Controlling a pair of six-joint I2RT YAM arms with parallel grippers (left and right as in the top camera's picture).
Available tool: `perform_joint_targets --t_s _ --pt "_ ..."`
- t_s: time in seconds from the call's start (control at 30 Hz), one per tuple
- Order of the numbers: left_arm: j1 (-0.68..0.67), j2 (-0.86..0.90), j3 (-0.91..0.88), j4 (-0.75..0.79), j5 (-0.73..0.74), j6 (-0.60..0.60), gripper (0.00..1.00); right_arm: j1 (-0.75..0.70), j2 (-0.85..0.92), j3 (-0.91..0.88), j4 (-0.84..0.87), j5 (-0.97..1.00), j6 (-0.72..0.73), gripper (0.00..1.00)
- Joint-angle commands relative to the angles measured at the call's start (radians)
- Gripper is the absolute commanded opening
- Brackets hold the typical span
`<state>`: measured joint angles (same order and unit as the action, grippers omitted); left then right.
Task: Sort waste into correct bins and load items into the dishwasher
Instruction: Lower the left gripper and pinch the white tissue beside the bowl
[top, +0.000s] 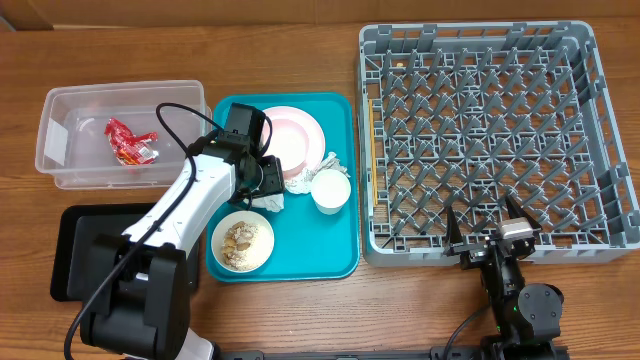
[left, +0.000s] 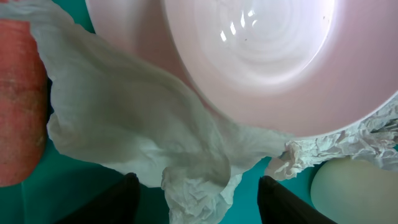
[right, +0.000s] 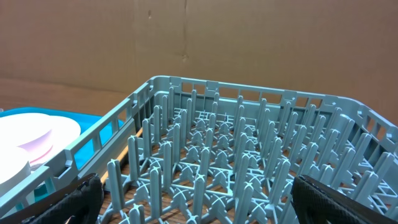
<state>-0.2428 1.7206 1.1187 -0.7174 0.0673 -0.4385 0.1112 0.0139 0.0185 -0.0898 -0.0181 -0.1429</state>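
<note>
A teal tray holds a pink plate, a crumpled white napkin, a white cup and a bowl of food scraps. My left gripper is low over the tray at the plate's near edge. In the left wrist view it is open, with the napkin between its fingers, the plate above and the cup at right. My right gripper is open and empty at the front edge of the grey dish rack, seen in the right wrist view.
A clear bin at the left holds a red wrapper. A black bin sits in front of it. A red-orange object lies beside the napkin. The rack's pegs are bare.
</note>
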Motion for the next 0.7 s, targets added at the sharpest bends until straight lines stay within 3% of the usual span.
perform_joint_targets --t_s 0.0,0.67 --pt "-0.014 0.025 -0.006 0.001 0.004 0.042 0.62 -0.007 -0.011 -0.010 0.006 0.005 -0.003 1.00" --pt "-0.016 0.025 -0.006 -0.039 -0.038 0.050 0.57 -0.007 -0.011 -0.010 0.006 0.005 -0.003 1.00"
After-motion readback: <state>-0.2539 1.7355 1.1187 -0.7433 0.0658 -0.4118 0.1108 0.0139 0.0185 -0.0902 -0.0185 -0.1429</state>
